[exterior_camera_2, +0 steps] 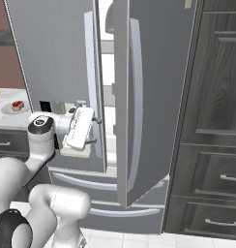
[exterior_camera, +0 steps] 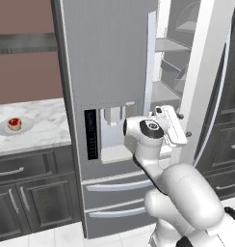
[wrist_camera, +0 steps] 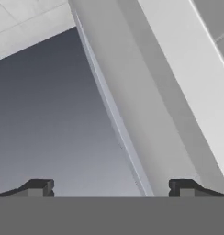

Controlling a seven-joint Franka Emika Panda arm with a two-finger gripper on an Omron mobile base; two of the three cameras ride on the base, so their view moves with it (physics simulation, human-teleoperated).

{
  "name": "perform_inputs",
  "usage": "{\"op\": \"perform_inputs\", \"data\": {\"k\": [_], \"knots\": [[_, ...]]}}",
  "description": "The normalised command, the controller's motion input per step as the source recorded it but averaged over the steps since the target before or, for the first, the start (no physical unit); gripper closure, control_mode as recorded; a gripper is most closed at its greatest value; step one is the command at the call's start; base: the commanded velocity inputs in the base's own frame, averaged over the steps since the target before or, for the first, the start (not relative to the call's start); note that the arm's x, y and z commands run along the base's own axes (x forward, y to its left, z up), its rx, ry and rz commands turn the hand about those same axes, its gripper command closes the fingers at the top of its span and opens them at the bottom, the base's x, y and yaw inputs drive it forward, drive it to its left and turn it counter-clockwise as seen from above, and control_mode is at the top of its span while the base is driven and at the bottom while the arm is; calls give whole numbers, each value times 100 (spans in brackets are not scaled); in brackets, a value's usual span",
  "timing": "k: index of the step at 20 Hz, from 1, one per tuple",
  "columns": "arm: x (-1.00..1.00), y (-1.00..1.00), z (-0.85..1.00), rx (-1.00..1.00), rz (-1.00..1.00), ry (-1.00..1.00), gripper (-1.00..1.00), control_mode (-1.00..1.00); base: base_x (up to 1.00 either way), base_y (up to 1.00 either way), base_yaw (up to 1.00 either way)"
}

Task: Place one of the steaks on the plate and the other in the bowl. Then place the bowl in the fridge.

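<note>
The pincer point(exterior_camera_2: 95, 131) stands wide open and empty at the gap between the fridge point(exterior_camera: 107, 62) doors, its tips point(wrist_camera: 40, 187) close against the door edge; the right door point(exterior_camera_2: 139, 97) is swung partly open, shelves point(exterior_camera: 172, 46) showing inside. Risk as I judge it: the fingers could scrape or catch on the handle point(exterior_camera: 150, 62), or nudge the door shut. Farther off on the tabletop point(exterior_camera: 37, 130), one steak point(exterior_camera: 14, 123) lies on the plate point(exterior_camera: 4, 129); I cannot make out the bowl, so it may not yet be fetched, and the door could swing closed meanwhile.
</note>
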Motion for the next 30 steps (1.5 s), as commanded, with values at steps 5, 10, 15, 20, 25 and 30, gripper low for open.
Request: {"op": "perform_inputs", "data": {"k": [5,10,15,20,25,30], "knots": [[9,0,0,4,-6,11,-100,-100,0,0,0],[23,-14,-10,0,0,6,-100,-100,0,0,0],[71,-47,-16,0,11,8,-100,-100,0,0,0],[65,-53,-15,0,14,8,-100,-100,0,0,0],[12,-69,-12,0,9,11,-100,-100,0,0,0],[-70,-100,-32,1,0,3,-100,-100,0,0,0]]}}
